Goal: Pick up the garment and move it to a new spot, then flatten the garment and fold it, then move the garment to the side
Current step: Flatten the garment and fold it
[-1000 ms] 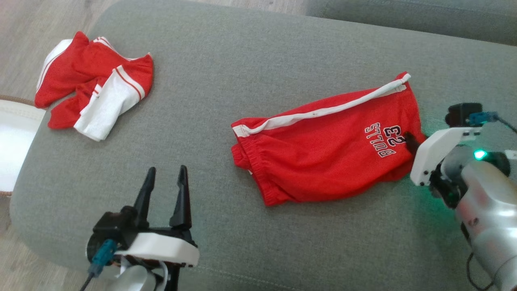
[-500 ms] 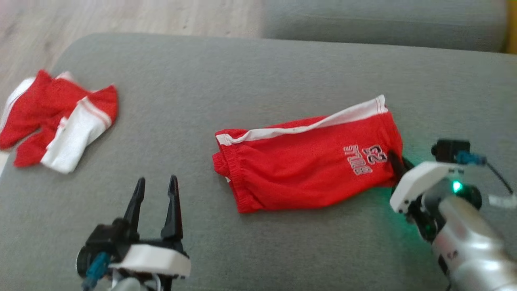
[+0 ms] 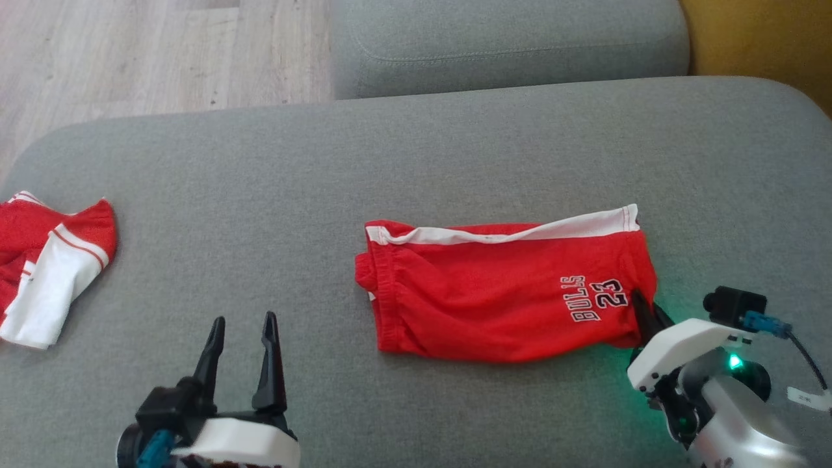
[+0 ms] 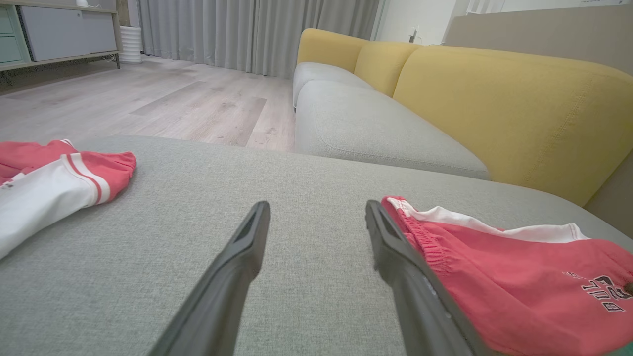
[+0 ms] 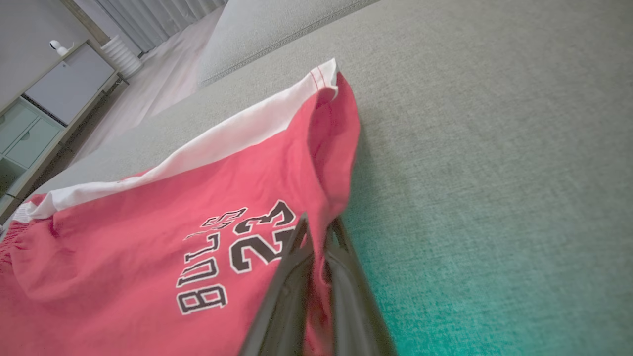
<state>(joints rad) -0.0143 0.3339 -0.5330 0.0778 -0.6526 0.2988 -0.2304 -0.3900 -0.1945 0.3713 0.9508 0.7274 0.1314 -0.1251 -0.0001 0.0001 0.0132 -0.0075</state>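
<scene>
One pair of red shorts (image 3: 507, 305) on the grey sofa cushion (image 3: 416, 162).
I see my right gripper (image 3: 640, 307) pinching their hem; left gripper (image 3: 244, 322) spread, hovering apart.

Red shorts (image 3: 507, 299), centre right of frame: black lettering "BULLS" with numeral "23" beside it. No other legible text.

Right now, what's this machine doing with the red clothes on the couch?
The robot's right claw is shut on the edge of the red Bulls shorts, which lie on the grey cushion. Its left claw hangs open beside them, holding nothing. Another red and white garment lies off to the left.
</scene>
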